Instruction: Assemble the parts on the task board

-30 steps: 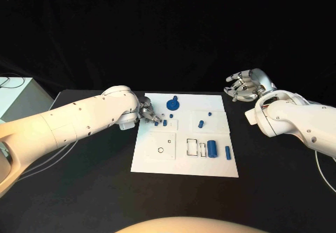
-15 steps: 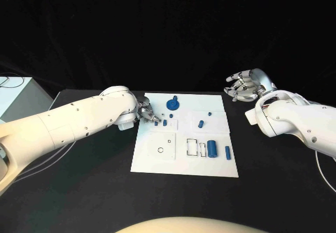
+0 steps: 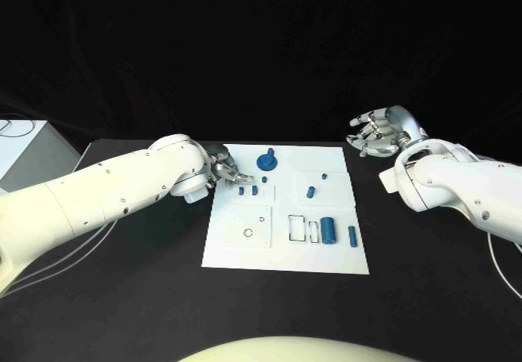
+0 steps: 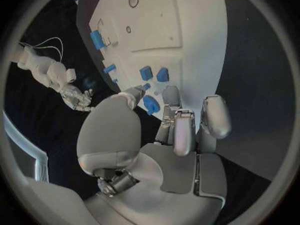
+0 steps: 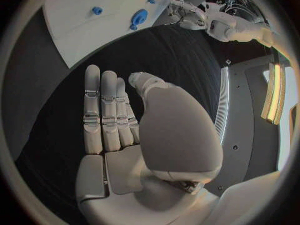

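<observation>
Since the earlier frames the left hand [image 3: 226, 170] has lifted slightly from the far-left pegs and shifted toward the far edge of the task board [image 3: 245, 253]; the right hand [image 3: 377, 133] has not moved.

Left hand: hovers over the board's far-left corner, fingers [image 4: 183, 130] drawn close together; the left wrist view shows a small blue part [image 4: 150, 104] at the fingertips — whether it is pinched or merely lies beneath them cannot be told.

Right hand: raised off the desk [image 3: 435, 302] beyond the board's far-right corner, fingers straight and apart, holding nothing.

Board status: two short pegs [image 3: 248, 191] stand just beside the left hand; a round blue knob piece [image 3: 268, 161] sits at the far edge; two small parts [image 3: 312, 191] occupy the right-centre panel; a blue block [image 3: 330, 230] and a slim bar [image 3: 352, 235] lie at the near-right — beside an unfilled rectangular recess [image 3: 297, 228].

Judgement: assembly partly done; the recess and the holes [image 3: 250, 233] on the near-left panel appear unfilled.
</observation>
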Controlling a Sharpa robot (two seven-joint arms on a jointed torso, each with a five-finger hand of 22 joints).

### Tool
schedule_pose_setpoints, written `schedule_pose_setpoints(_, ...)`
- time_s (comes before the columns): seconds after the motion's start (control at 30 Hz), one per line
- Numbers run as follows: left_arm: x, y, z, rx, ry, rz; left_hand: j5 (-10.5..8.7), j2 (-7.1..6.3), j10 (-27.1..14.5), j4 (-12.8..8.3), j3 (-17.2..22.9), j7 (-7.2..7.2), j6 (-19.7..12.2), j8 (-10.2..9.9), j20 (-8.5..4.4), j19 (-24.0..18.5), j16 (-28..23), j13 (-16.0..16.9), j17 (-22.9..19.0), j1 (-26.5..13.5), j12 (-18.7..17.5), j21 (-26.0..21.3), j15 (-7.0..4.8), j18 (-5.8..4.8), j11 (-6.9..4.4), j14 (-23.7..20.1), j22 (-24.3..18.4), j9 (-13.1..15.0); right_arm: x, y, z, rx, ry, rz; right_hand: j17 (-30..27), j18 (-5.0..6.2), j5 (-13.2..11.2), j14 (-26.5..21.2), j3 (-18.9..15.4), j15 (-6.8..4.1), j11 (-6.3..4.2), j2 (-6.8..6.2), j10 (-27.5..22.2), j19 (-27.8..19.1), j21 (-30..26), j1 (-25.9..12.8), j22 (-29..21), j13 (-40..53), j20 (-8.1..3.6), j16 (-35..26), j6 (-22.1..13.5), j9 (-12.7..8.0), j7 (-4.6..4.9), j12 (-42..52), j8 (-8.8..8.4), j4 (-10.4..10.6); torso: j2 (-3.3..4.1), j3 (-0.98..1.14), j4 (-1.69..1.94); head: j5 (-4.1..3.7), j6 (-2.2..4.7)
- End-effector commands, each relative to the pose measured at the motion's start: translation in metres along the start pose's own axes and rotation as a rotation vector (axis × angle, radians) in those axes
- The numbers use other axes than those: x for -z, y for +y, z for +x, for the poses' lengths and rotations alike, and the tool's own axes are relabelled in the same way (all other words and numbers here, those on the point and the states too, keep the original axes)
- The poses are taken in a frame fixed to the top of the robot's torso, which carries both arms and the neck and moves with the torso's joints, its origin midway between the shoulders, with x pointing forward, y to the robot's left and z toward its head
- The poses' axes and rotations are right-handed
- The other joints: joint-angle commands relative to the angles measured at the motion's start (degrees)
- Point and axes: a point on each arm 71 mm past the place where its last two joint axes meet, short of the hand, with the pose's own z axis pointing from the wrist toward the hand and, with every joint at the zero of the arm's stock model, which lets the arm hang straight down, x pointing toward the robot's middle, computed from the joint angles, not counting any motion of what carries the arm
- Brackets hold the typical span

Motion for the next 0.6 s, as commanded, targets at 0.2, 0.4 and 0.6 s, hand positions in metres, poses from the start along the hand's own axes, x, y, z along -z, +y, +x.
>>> schedule_pose_setpoints(0.2, 0.005, -0.009, -0.011, 0.2, -0.117, 0.192, 0.25, 1.11, -6.59, 0.12, -3.94, 2.94, -6.03, -2.89, 2.34, -8.33, -5.2, -1.1, -4.08, 2.83, -0.31, -8.7, 2.74, 2.79, 2.68, -3.69, -9.5, -4.64, 0.0, 0.001, 0.0, 0.003, 0.008, -0.013, 0.09, 1.06, 0.39, -0.26, -0.3, 0.16, 0.04, -0.01, 0.06, -0.27, -0.27, -0.36, -0.11, -0.09, 0.16, -0.27, -0.15, -0.01, 0.3, -0.31, 0.25, -0.13, -0.08, 0.03, 0.08, -0.26, 0.13)
schedule_pose_setpoints(0.4, 0.009, -0.02, -0.013, 0.149, -0.208, 0.388, 0.56, 0.4, -16.13, -4.19, 7.29, 4.18, -6.88, -5.44, 3.96, -21.07, -19.44, -7.01, -27.02, 21.29, -8.17, -24.07, 4.28, 5.67, 4.23, -22.47, -23.73, -12.85, 0.0, 0.0, 0.0, 0.003, 0.008, -0.013, 0.07, 1.05, 0.41, -0.41, -0.33, 0.25, 0.12, 0.05, -0.1, -0.35, -0.69, -0.3, -0.47, -0.55, 0.23, -0.97, -0.02, 0.01, 0.37, -0.63, 0.37, -0.2, -0.09, 0.04, 0.15, -0.43, 0.55)
schedule_pose_setpoints(0.6, 0.01, -0.032, -0.005, 0.004, -0.279, 0.545, -0.35, -1.68, -14.58, -7.76, 11.18, 3.62, -1.4, -8.93, 4.04, -22.76, -19.29, -12.42, -30.78, 22.74, -13.77, -22.56, 4.24, 5.67, 4.11, -25.29, -21.8, -21.29, 0.0, 0.0, 0.0, -0.001, 0.01, -0.019, -0.38, 0.99, 0.3, -1.55, 0.39, 0.64, 0.45, 0.15, -0.64, -1.33, -2.77, -0.31, -2.06, -3.21, 0.54, -4.74, 1.52, 0.12, 0.54, -3.32, 1.07, -0.44, -0.04, 0.01, 0.04, -0.53, 0.97)
